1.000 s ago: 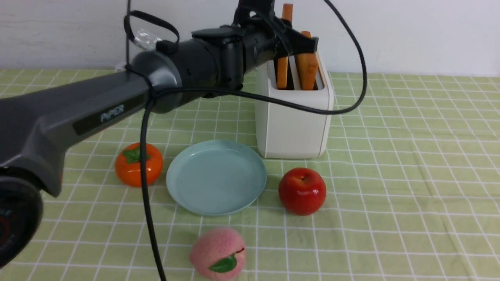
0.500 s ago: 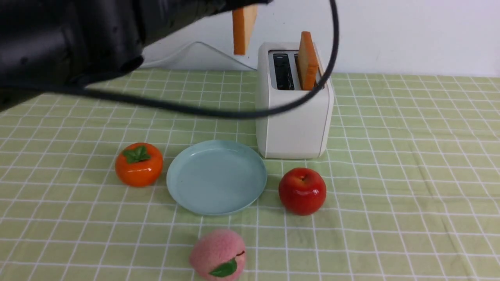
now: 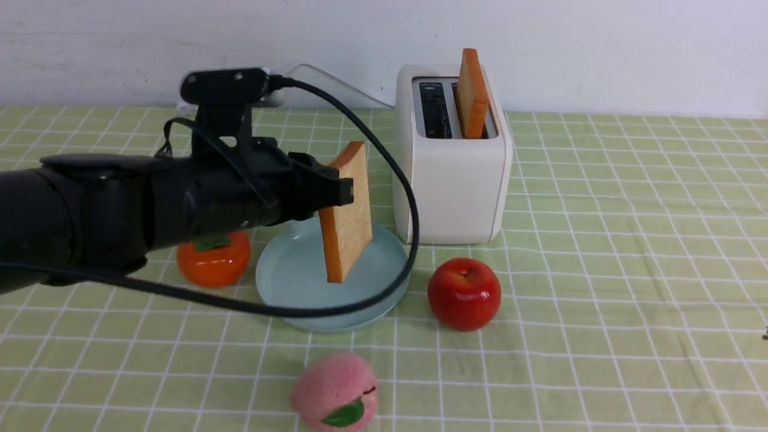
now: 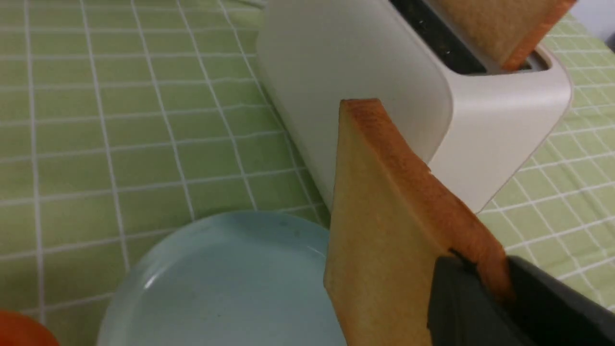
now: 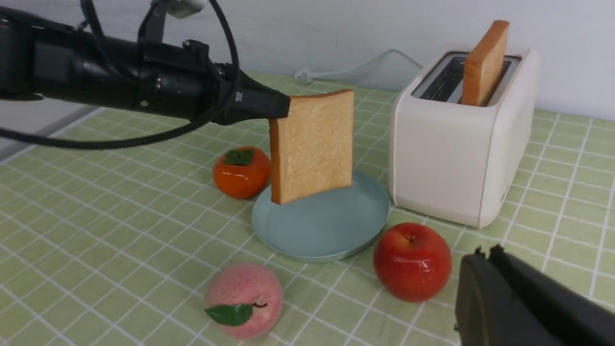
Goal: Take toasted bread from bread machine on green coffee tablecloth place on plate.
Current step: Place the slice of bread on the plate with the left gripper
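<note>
- Right gripper (image 5: pixel 485 251): nearest the robot, high over the light green cloth (image 3: pixel 600 270) with its thin white grid; jaws closed together, nothing in them
- Near row: fuzzy pink peach with a green leaf (image 3: pixel 335 390), then a glossy red apple (image 3: pixel 464 294); neither belongs to the task
- Round shallow pale blue-green plate (image 3: pixel 294 282): bare, lying between the apple and a glossy orange persimmon (image 3: pixel 213 264)
- Thick square golden toast slice with orange-brown crust (image 3: pixel 348 222): hangs on edge and slightly tilted above the plate; lower corner looks clear of the plate floor, contact not certain
- Left gripper (image 3: pixel 342 189): jaws clamped across the slice's thickness at an upper corner
- Handling, judged: slice light and stiff, holds its shape from one corner; rough faces should give friction; a crust-edge grip could crumble if squeezed hard; lay it flat before letting go
- White boxy two-slot toaster (image 3: pixel 450 186): just behind the plate, near slot empty
- Second toast slice (image 3: pixel 472 93): upright in the far slot, upper half exposed; best taken across its thickness at that top edge
</note>
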